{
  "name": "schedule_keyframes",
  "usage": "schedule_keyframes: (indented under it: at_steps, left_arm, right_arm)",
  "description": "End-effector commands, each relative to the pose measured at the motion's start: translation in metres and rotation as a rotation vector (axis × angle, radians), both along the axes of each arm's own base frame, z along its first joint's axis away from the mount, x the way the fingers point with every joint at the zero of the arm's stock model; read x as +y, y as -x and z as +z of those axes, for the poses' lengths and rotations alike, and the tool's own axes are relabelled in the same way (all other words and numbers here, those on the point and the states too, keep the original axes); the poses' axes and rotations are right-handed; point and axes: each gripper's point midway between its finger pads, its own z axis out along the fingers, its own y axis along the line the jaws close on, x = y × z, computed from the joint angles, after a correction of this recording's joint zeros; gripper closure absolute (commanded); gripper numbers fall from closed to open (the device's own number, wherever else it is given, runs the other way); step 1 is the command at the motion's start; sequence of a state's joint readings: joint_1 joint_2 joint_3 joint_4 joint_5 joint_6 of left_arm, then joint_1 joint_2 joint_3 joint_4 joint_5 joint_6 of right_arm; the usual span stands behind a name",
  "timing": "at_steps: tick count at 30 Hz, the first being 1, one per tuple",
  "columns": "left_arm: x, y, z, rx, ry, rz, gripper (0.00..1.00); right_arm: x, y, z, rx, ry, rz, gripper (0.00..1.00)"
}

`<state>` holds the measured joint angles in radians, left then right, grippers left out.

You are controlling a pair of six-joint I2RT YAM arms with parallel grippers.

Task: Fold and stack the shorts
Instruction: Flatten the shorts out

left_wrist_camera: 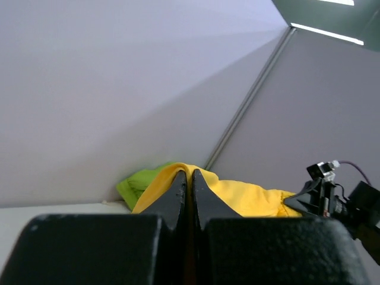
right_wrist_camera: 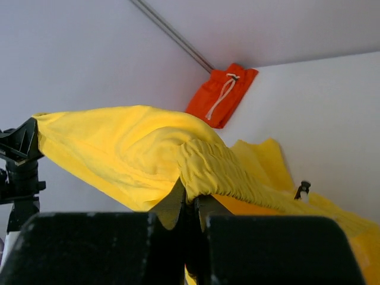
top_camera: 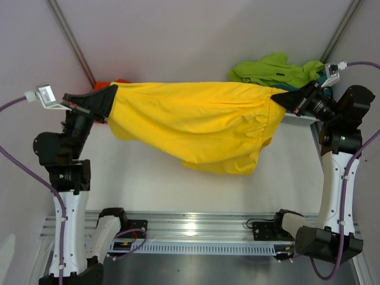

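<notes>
The yellow shorts [top_camera: 196, 122] hang stretched in the air between my two grippers, above the table's far half. My left gripper [top_camera: 111, 95] is shut on their left end; in the left wrist view its tips [left_wrist_camera: 187, 173] pinch the yellow cloth [left_wrist_camera: 249, 197]. My right gripper [top_camera: 282, 98] is shut on the right end; in the right wrist view its tips [right_wrist_camera: 191, 193] clamp the gathered waistband [right_wrist_camera: 219, 169]. Lime green shorts [top_camera: 273, 70] lie crumpled at the far right, over a teal pair [top_camera: 320, 76]. Orange shorts [right_wrist_camera: 221, 95] with a white drawstring lie at the far left, mostly hidden in the top view [top_camera: 122, 81].
The white table [top_camera: 196, 190] is walled by grey panels at the back and sides. An aluminium rail [top_camera: 196, 228] with both arm bases runs along the near edge. The lime green shorts also show in the left wrist view [left_wrist_camera: 139, 181].
</notes>
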<state>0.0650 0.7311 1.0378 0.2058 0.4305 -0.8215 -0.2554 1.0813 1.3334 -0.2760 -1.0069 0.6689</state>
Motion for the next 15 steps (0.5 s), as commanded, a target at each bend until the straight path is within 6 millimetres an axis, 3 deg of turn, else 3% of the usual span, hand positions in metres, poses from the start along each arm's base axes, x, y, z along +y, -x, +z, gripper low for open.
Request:
schedule_keyframes:
  at_steps: [1, 3, 4, 7, 10, 15]
  left_arm:
    - [-0.013, 0.009, 0.038, 0.017, -0.014, -0.112, 1.0]
    - [-0.019, 0.015, 0.047, 0.012, -0.031, -0.155, 1.0]
    - [-0.022, 0.03, 0.066, -0.045, -0.046, -0.165, 1.0]
    - [-0.025, 0.06, 0.093, -0.139, -0.071, -0.162, 1.0]
    - [-0.024, 0.09, 0.112, -0.205, -0.101, -0.109, 1.0]
    - [-0.015, 0.154, 0.141, -0.31, -0.156, 0.038, 1.0]
  right_arm:
    - [0.015, 0.028, 0.066, -0.14, -0.03, 0.123, 1.0]
    - [0.021, 0.043, 0.095, -0.221, -0.018, 0.153, 1.0]
    - [0.024, 0.055, 0.107, -0.237, -0.033, 0.163, 1.0]
    - [0.035, 0.09, 0.141, -0.349, -0.012, 0.18, 1.0]
    - [0.044, 0.123, 0.158, -0.422, 0.014, 0.188, 1.0]
    - [0.059, 0.183, 0.167, -0.496, 0.012, 0.172, 1.0]
